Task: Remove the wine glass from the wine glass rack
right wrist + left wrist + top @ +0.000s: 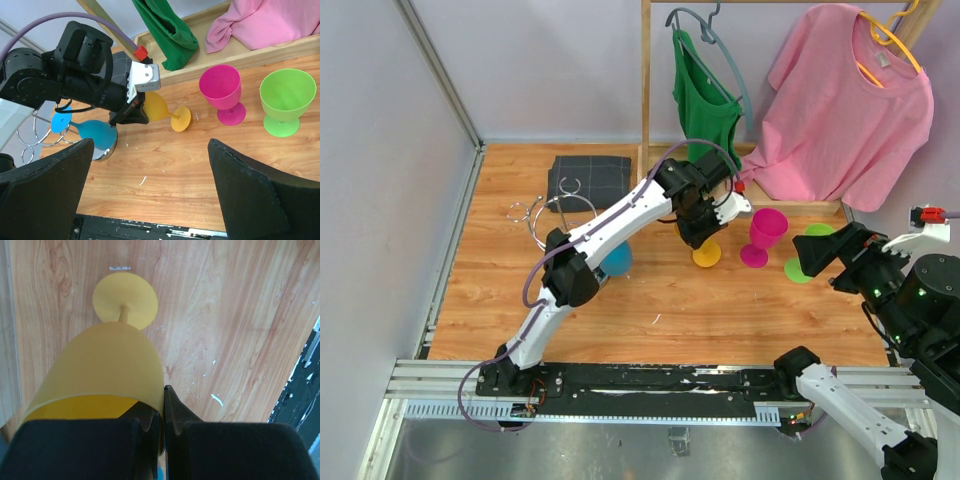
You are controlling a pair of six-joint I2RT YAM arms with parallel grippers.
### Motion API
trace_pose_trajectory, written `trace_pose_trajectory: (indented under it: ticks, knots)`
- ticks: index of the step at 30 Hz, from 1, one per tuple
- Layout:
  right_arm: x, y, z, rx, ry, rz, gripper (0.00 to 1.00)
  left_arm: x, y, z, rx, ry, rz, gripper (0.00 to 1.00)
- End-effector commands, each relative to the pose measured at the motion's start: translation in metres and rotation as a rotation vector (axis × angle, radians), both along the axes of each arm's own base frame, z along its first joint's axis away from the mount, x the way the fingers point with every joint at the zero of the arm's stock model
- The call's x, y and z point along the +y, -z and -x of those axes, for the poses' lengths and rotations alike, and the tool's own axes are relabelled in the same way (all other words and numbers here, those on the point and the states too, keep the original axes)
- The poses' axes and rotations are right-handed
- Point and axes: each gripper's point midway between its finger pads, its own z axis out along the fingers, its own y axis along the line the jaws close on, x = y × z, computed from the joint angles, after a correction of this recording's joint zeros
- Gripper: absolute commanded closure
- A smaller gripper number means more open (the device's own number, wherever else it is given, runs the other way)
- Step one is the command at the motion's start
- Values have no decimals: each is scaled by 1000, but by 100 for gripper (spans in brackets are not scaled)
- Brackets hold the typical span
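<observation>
Nearest us, left wrist view: the left gripper (159, 407) clamps the yellow glass (100, 365) at the rim, probably to set its foot down first. Right wrist view: we find the right gripper (150, 150) spread wide and the glass tilted, off the rack (105, 146), to its right. Top view: the left arm (610, 225) stretches past the rack.

My left arm (610, 225) wore white shells between black joints, with a purple cable (85, 14) looping along it to a red plug (141, 52) beside a white camera box (146, 77). My right arm (850, 400) matched, green lights (918, 297) glowing on its black joints. Its fingers (45, 190) were broad black pads.
</observation>
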Motion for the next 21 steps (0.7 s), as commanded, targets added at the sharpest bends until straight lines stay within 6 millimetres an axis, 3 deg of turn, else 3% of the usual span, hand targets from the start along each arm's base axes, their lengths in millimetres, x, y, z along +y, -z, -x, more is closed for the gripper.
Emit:
trace_pose_trajectory:
  ticks: [1,12,21]
  knots:
    - [-7,0,1,-8,34,-2,1,-7,9,6,-27,64,-33,95]
    - [-1,3,-1,-9,16,-19,1,-3,20,10,-40,127,-95,93]
    - [-2,4,3,-17,13,-30,2,-4,21,14,-54,156,-104,57]
